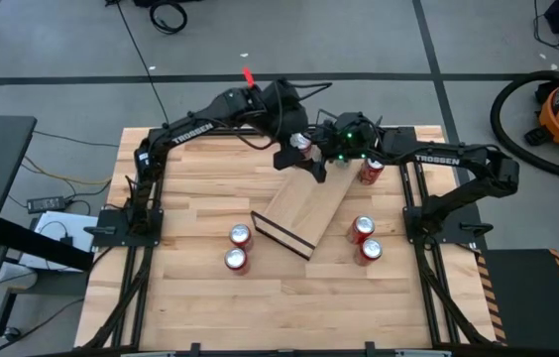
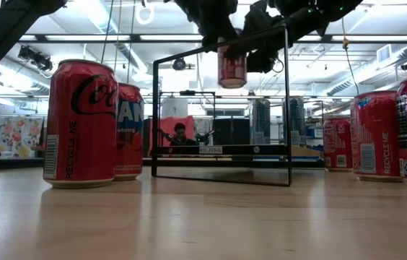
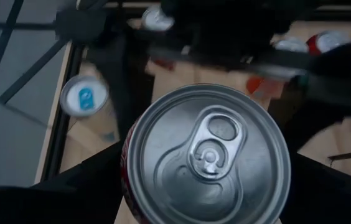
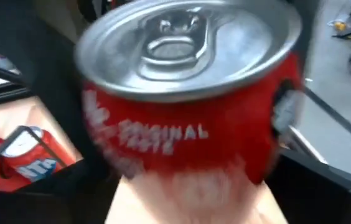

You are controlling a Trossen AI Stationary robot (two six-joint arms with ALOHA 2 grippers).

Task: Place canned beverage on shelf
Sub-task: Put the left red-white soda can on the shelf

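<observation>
The left gripper (image 1: 302, 149) clasps a red cola can (image 2: 232, 66), held upright in the air above the far end of the shelf (image 1: 304, 210). The right gripper (image 1: 344, 151) crowds in just beside that can; whether its fingers are closed on anything cannot be told. Likely risk: the two grippers collide, or the can lands on the shelf's edge and tips.

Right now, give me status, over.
Left gripper jaws shut on can, aloft by shelf far end. Right gripper close alongside it. Cans on shelf far end.
</observation>
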